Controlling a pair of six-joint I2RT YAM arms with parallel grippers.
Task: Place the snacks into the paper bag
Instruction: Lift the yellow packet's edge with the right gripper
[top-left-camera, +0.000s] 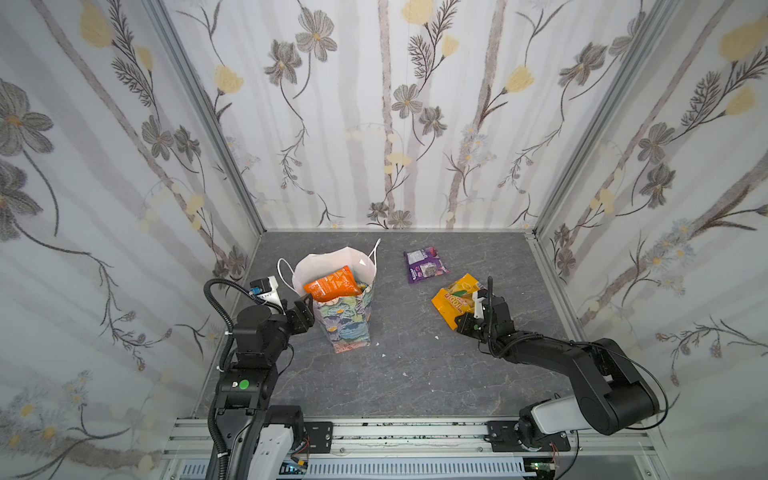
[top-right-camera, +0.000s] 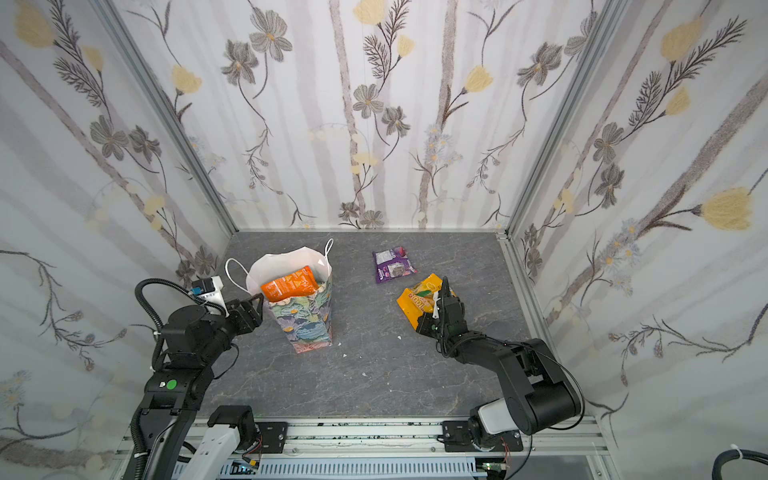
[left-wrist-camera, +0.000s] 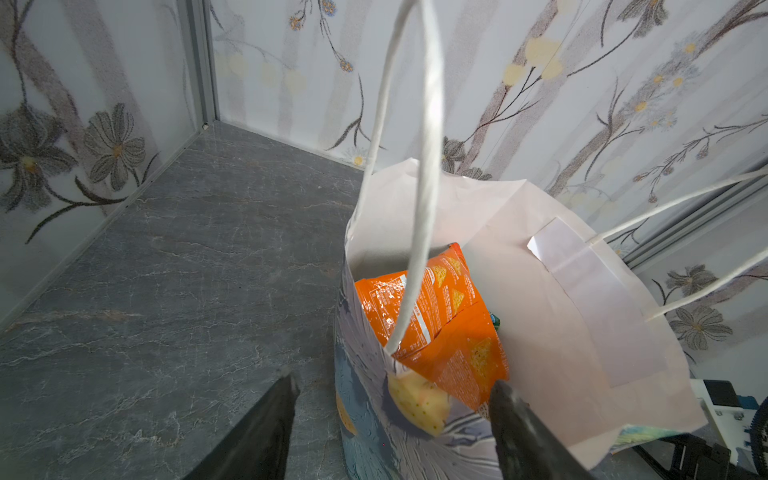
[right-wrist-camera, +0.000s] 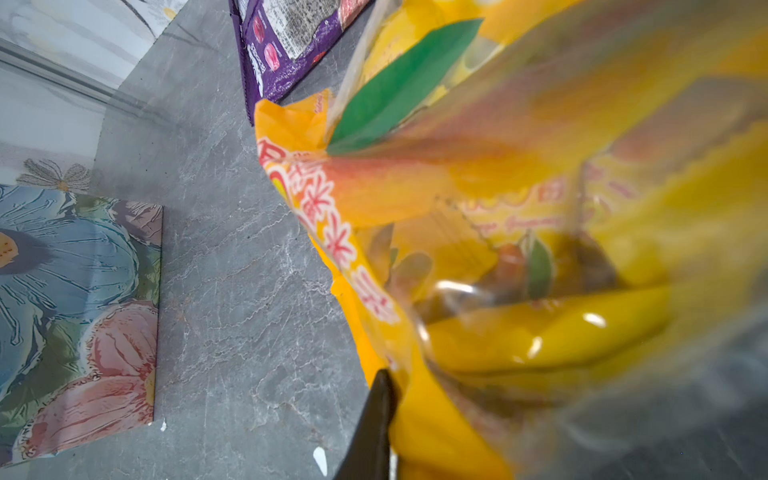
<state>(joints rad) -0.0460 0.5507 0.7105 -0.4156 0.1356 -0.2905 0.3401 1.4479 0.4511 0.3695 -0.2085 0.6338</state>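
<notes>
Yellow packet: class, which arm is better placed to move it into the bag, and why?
Right. The right end effector is shut on the yellow packet; the left end effector stands open at the bag's rim.

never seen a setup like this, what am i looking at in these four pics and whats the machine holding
It is a robot with two black arms, each ending in a two-fingered gripper. The two wide pictures look down from two overhead cameras. The two close-ups come from cameras on the arms' wrists. On the grey table stands a flowery paper bag with an orange packet sticking out of it. A purple packet lies flat further back. The left gripper is open, its jaws just outside the bag's left edge. The right gripper is shut on a yellow packet, which fills its wrist view. Whether that is one packet or two overlapping I cannot tell.
</notes>
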